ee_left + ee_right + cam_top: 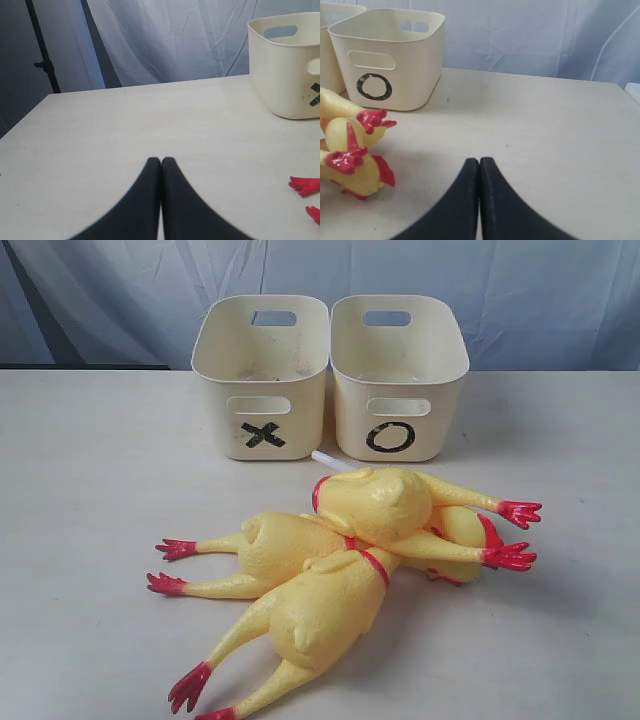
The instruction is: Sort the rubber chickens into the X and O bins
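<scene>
Left claw (160, 161) and right claw (479, 161) sit pinched shut, empty; piled rubber chickens (350, 550) may snag, dragging 2 together

A pale table (80, 490) fills the scene. A bluish-white curtain (500, 290) hangs along its far edge, with a black pole (42, 55) before it.

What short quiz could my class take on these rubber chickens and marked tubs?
1. True or false: in the exterior view, the cream plastic tub marked X stands left of the cream plastic tub marked O.
2. Where do the yellow rubber chickens with red feet lie? A in the X tub; B piled on the pale table before the tubs; C in a gripper.
3. Fill in: the black left gripper and black right gripper are both ____.
Key: 1 true; 2 B; 3 shut.
</scene>
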